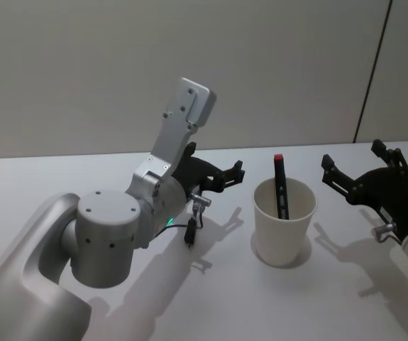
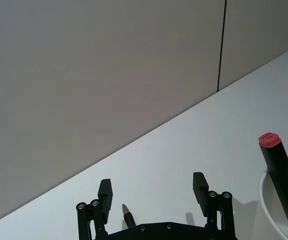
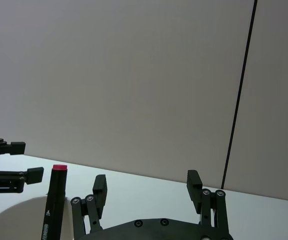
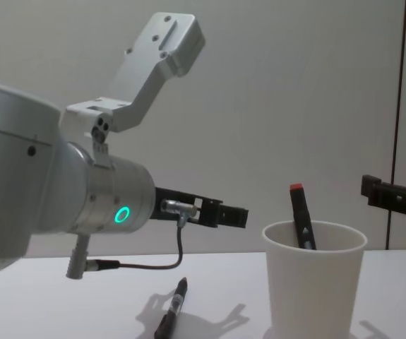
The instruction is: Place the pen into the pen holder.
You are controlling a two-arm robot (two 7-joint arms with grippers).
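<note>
pen [image 4: 301,215] stands in pen holder [image 4: 314,282]

silver arm [image 1: 104,241], green ring light [image 4: 122,214], black left gripper [image 2: 152,182]

A white table [image 1: 345,298] runs back to a pale wall. The pen holder [image 1: 282,231], a white paper cup, stands upright on it. Left of the cup and apart from it, a dark pen [image 4: 172,308] lies flat on the bare surface.
</note>
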